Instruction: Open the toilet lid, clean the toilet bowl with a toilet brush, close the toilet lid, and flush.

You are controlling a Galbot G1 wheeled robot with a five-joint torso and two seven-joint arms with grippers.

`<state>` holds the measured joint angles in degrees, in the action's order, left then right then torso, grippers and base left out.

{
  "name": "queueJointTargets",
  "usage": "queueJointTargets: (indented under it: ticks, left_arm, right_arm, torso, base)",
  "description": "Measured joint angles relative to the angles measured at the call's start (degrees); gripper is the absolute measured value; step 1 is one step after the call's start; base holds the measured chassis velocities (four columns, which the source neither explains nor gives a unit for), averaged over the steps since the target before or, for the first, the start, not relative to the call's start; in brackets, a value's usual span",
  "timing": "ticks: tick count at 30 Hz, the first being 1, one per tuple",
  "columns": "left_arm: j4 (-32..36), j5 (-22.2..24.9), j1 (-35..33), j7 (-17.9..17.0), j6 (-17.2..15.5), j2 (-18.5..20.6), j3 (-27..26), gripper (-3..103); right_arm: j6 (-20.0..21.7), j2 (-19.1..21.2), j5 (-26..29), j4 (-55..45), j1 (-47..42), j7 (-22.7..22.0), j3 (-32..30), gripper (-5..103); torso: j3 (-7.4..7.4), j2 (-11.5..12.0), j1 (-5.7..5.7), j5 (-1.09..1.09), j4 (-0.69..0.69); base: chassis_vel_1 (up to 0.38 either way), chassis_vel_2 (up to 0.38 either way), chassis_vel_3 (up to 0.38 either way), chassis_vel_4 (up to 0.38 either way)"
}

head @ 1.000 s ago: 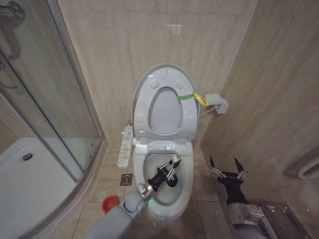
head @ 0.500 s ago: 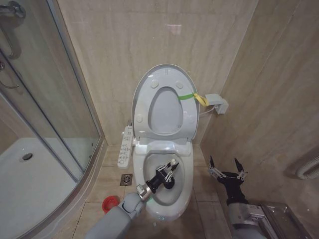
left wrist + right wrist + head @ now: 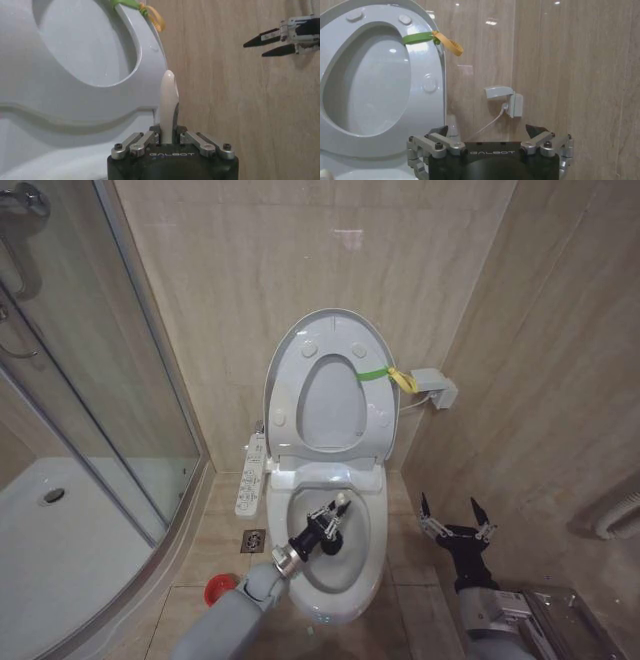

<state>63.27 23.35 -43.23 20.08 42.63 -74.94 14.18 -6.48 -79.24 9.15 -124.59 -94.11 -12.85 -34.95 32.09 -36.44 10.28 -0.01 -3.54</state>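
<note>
Beige tiled walls [image 3: 250,300] enclose the toilet bowl [image 3: 372,575], its toilet lid [image 3: 330,330] raised against the far wall (green-yellow strap on its right). Left pincer [image 3: 332,520] over the bowl pinches the toilet brush [image 3: 168,101] handle; right pincer [image 3: 455,515] hovers spread, right of the bowl.

Right claw [image 3: 490,132] spread wide, toilet lid [image 3: 380,75] upright ahead.

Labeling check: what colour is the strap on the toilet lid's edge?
Green with a yellow tail, on the raised toilet lid; strap shows best in the right wrist view.
</note>
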Motion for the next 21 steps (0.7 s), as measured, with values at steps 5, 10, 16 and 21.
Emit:
queueJointTargets:
  ticks: [5, 10, 16, 21]
  left_arm:
    - [4.10, -0.04, -0.38, -0.57, -0.47, 1.62, -0.81, 18]
    - [8.31, -0.81, -1.68, -1.94, -1.22, 3.26, -1.29, 18]
    - [12.15, -2.45, -3.54, -5.15, -2.66, 4.22, -2.97, 18]
    - [15.53, -5.08, -5.33, -9.16, -4.77, 4.34, -5.97, 18]
  right_arm:
    - [0.00, 0.00, 0.00, 0.00, 0.00, 0.00, 0.00, 100]
    - [0.00, 0.00, 0.00, 0.00, 0.00, 0.00, 0.00, 100]
    - [0.00, 0.00, 0.00, 0.00, 0.00, 0.00, 0.00, 100]
    - [0.00, 0.00, 0.00, 0.00, 0.00, 0.00, 0.00, 100]
  torso:
    - [-0.01, 0.00, 0.00, 0.01, -0.02]
    - [0.00, 0.00, 0.00, 0.00, -0.02]
    - [-0.01, 0.00, 0.00, 0.00, -0.02]
    - [0.00, 0.00, 0.00, 0.00, -0.02]
  base:
    - [0.000, 0.000, 0.000, 0.000]
    - [0.000, 0.000, 0.000, 0.000]
    - [0.000, 0.000, 0.000, 0.000]
    - [0.000, 0.000, 0.000, 0.000]
